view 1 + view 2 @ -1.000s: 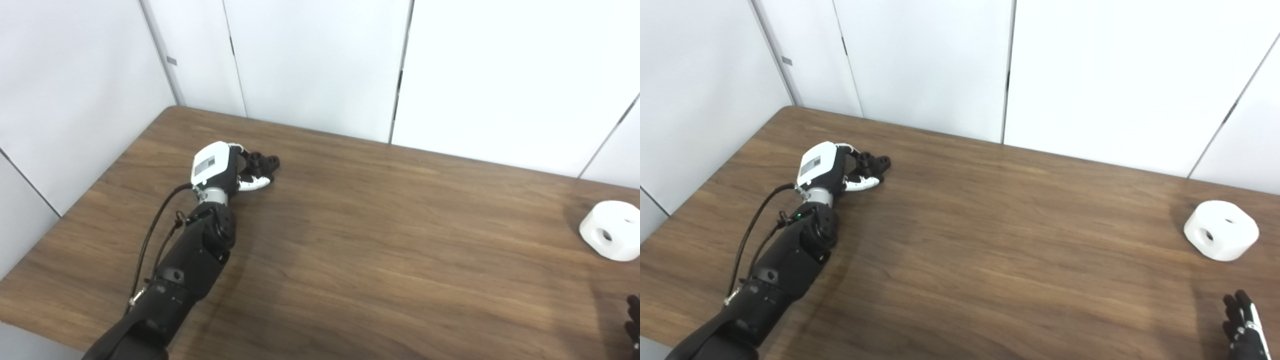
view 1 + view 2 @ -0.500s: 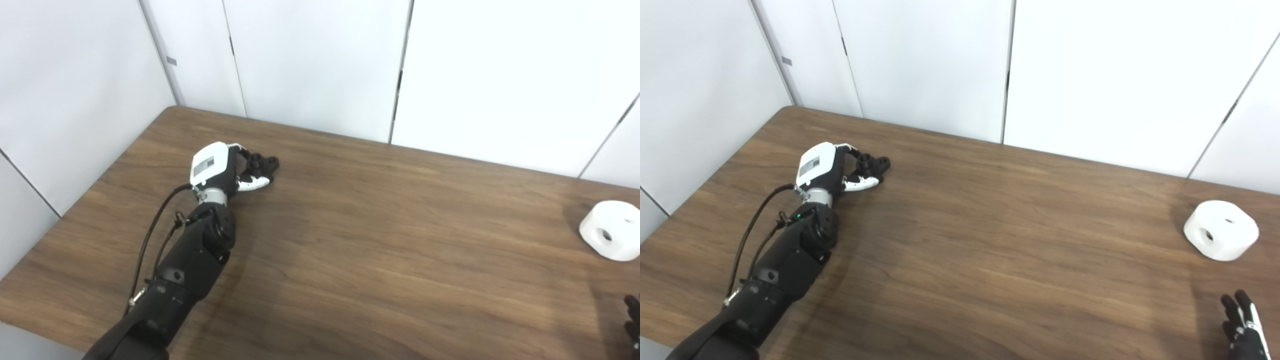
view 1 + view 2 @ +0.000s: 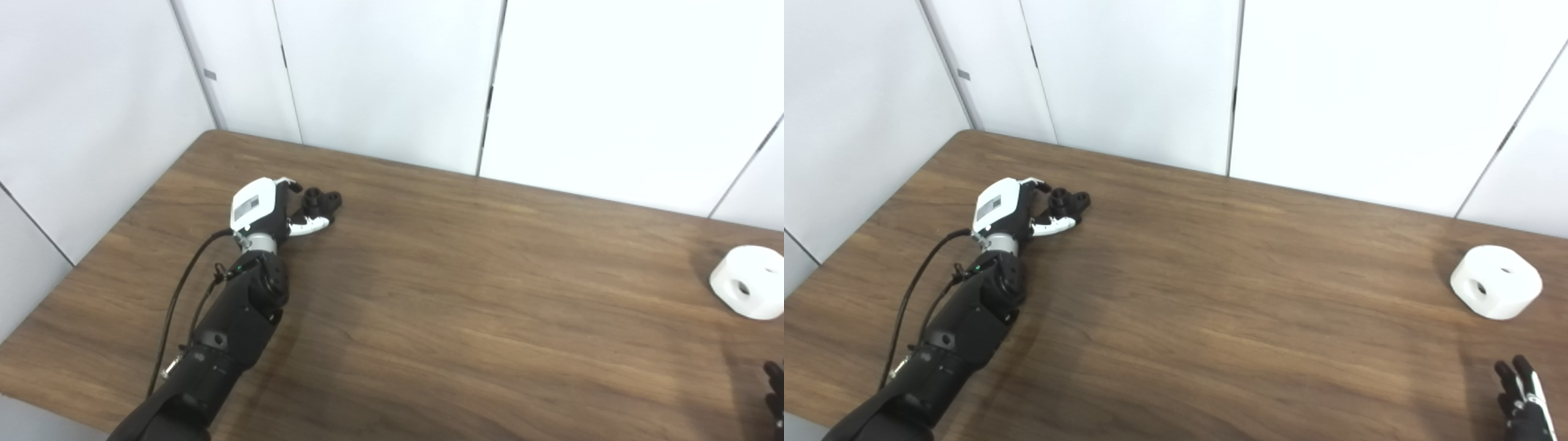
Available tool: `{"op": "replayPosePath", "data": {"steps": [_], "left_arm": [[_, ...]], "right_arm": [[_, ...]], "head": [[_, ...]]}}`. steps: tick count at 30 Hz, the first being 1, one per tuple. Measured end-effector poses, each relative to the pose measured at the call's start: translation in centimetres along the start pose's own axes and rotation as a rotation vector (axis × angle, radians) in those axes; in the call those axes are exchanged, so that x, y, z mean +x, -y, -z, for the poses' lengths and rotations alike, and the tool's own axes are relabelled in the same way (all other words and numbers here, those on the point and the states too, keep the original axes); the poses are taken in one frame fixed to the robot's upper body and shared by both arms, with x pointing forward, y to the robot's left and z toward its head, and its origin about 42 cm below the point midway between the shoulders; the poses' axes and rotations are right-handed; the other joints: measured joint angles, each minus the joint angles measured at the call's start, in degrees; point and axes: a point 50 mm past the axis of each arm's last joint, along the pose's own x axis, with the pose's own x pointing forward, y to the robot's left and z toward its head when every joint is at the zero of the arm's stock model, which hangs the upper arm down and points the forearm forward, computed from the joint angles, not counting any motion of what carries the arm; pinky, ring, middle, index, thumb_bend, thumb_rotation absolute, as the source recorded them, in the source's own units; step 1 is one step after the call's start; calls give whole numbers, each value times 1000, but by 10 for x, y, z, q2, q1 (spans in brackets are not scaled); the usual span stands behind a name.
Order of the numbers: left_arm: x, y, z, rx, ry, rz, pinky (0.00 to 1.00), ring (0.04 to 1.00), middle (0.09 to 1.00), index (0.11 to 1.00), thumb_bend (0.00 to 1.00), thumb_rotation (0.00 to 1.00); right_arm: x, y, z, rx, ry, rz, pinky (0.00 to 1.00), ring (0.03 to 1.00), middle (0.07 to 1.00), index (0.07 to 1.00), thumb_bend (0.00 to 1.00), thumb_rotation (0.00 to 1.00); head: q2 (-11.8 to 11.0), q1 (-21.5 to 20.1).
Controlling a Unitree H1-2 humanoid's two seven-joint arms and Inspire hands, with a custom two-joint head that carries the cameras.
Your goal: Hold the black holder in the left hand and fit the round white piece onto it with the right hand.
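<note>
The small black holder lies on the wooden table at the far left. My left hand lies on the table just left of it. Its fingers curl above the holder's left side and its white thumb reaches under the holder, without closing on it. The round white piece, with holes in its top and side, sits on the table at the far right. My right hand shows only partly at the bottom right corner, below the white piece and apart from it, fingers stretched and empty.
White wall panels stand right behind the table's far and left edges. The table's near edge runs along the bottom left.
My left hand has drawn back a little to the left, away from the black holder, which has stayed in place. The right hand and the white piece have not moved.
</note>
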Motion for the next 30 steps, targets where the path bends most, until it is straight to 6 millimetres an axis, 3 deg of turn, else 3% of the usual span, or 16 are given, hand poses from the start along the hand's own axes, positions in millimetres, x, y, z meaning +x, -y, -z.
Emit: {"op": "replayPosePath", "data": {"steps": [11, 30], "left_arm": [[-10, -10, 3, 62, 20, 10, 959, 935, 868, 610, 868, 304], [-21, -14, 8, 113, 24, -17, 954, 927, 852, 592, 848, 232]], "right_arm": [[0, 0, 0, 3, 1, -2, 1000, 1000, 961, 1000, 566, 1000], [1, 1, 0, 12, 0, -3, 1000, 1000, 959, 1000, 581, 1000]], "head": [[4, 6], [10, 9]]}}
